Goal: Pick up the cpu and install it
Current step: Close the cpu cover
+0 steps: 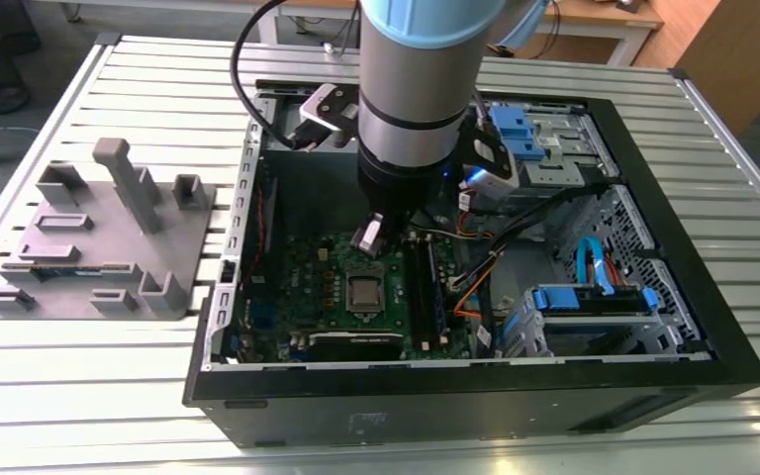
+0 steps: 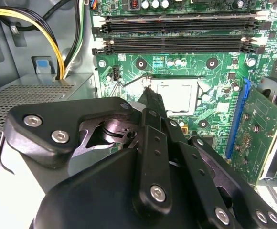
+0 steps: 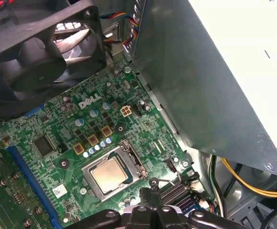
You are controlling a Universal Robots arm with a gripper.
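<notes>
Cpu [image 3: 109,174] lies seated flat in its socket frame [image 3: 113,172] on the green motherboard [image 3: 69,129], apparently already placed, with the claw [image 2: 147,91] just above it, its narrow, closed-together tips holding nothing, inside the open computer case [image 1: 697,327].

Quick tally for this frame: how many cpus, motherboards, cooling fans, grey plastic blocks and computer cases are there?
cpu: 1
motherboard: 1
cooling fan: 1
grey plastic block: 1
computer case: 1
Total: 5
</notes>
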